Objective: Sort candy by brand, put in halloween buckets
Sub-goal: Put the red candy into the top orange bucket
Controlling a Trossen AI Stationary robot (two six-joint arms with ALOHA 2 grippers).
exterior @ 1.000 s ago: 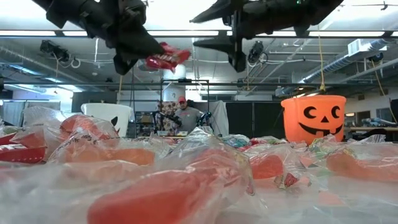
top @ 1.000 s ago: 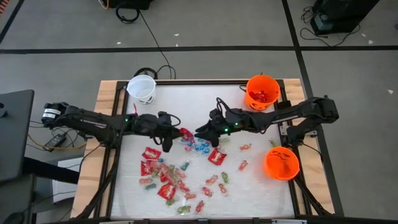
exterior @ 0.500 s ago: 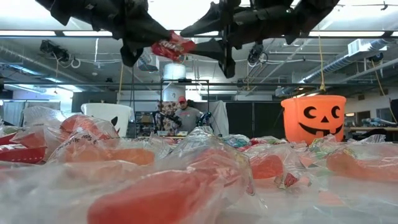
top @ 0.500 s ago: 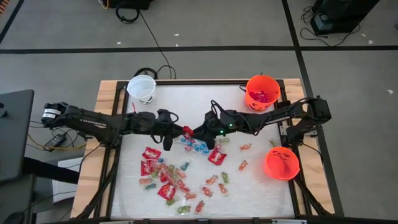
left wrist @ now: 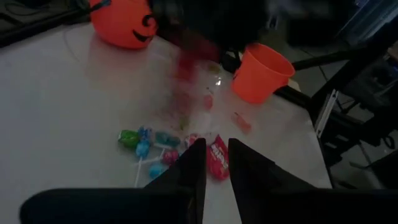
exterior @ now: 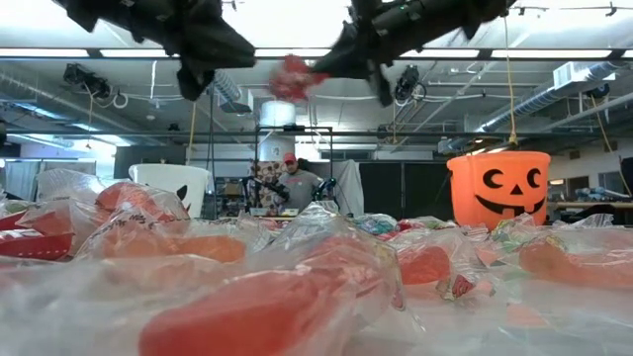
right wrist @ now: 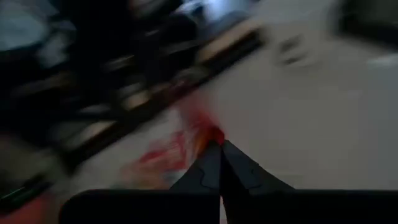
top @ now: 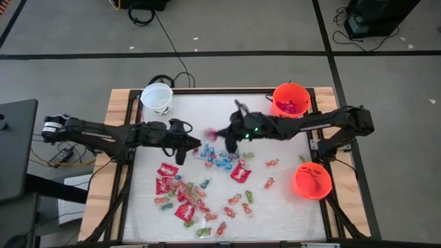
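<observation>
Item, red candy packet (top: 210,132), centre of the high view: right gripper (top: 219,133) is clamping it aloft above the loose candy, left gripper (top: 185,146) is hanging beside with narrow-gapped fingers holding nothing; next move is likely calling for carriage to the orange bucket (top: 290,100) at upper right.
</observation>
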